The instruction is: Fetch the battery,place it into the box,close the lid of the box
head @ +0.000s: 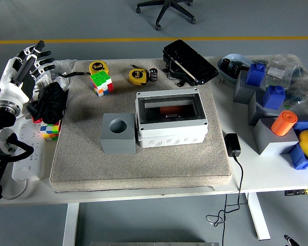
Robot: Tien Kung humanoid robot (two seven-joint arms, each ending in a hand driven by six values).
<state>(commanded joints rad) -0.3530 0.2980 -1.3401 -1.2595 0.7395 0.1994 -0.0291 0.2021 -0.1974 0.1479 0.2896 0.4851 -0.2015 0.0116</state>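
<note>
A white box [170, 132] stands in the middle of the grey mat [143, 169]. Its dark tinted lid lies flat on top, and an orange-red thing [169, 110] shows inside. A small black cylinder [153, 74] stands at the mat's far edge, next to a yellow tape measure [137, 76]. My left hand [31, 60] hovers at the table's far left, fingers spread and empty, far from the box. My right arm is out of view but for a fingertip at the bottom right corner.
A grey block with a round hole [118, 134] touches the box's left side. Also in view: cubes [101, 82] [49, 130], a black bundle [50, 101], a power strip [26, 159], a black case [189, 61], an adapter [232, 144], and grey and blue holders [269, 97].
</note>
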